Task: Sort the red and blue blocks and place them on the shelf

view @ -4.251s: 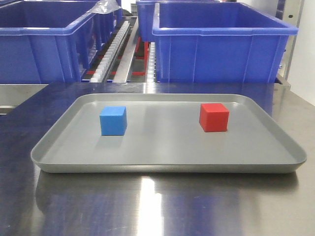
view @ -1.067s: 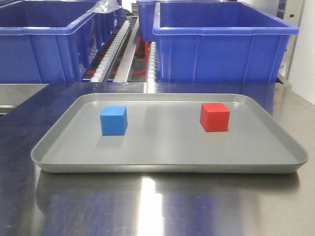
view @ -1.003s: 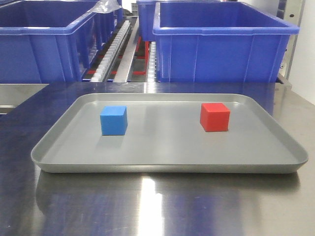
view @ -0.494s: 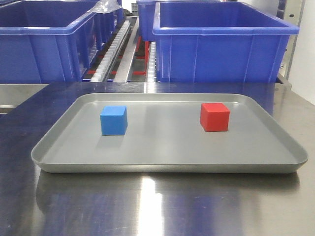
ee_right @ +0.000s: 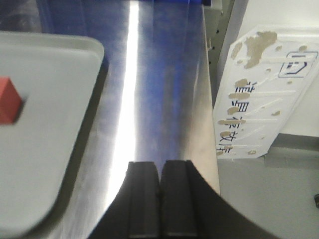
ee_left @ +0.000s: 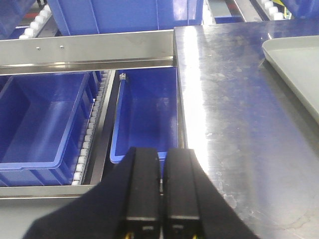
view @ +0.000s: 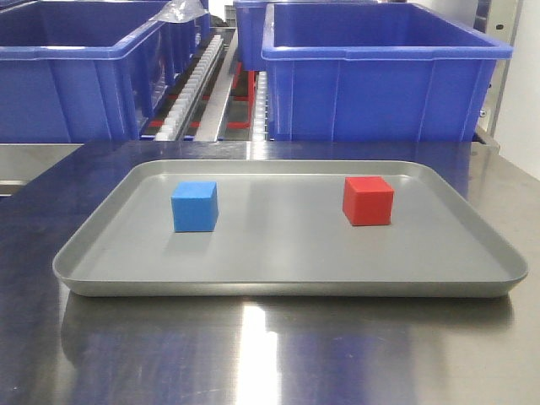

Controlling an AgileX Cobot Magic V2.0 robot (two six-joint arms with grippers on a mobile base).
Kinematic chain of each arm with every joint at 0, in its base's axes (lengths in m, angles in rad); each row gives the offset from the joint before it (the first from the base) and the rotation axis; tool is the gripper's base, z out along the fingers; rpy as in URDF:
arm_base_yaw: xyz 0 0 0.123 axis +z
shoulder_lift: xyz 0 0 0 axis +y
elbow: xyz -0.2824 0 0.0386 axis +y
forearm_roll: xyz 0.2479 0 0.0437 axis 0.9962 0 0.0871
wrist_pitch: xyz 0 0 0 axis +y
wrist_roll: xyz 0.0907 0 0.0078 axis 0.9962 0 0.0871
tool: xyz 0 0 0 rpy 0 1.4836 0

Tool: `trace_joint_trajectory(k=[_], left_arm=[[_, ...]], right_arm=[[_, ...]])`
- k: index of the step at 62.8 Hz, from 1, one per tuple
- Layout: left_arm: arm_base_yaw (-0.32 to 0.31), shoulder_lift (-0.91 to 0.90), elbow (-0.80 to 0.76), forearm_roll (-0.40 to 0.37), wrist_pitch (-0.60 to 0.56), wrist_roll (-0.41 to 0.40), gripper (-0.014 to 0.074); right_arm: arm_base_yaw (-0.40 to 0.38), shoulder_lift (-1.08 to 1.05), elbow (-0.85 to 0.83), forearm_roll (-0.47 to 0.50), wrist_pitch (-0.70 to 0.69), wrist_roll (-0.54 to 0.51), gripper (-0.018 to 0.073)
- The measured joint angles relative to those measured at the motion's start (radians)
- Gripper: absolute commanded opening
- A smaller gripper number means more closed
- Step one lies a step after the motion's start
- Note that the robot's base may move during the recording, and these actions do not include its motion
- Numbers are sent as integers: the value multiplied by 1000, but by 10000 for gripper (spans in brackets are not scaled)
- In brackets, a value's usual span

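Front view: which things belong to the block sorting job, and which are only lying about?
Job: red block, blue block, shelf.
Lying about: grey tray under the blocks, blue bins, steel tabletop.

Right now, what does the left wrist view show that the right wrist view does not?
Only the left wrist view: the shelf and the blue bins in it. Only the right wrist view: the red block on the tray, and a white sign. Both: the tray, the tabletop, and a shut end effector each, the left end effector and the right end effector.
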State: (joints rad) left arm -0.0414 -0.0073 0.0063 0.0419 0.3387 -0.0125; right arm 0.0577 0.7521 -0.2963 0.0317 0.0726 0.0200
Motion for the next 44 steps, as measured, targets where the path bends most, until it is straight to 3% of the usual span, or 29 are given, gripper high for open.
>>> trace_joint_trajectory(k=[11,32,37,44], left_arm=[[0,0,0,0,0,0,126],[0,0,0,0,0,0,126],[0,0,0,0,0,0,126],[0,0,0,0,0,0,126]], right_arm=[[0,97,-109,-1,34,0,49],[51,225,-304,14,255,0,59],[72,251,-336,15,284,0,121],[117,281,-365,18,301,0,321]])
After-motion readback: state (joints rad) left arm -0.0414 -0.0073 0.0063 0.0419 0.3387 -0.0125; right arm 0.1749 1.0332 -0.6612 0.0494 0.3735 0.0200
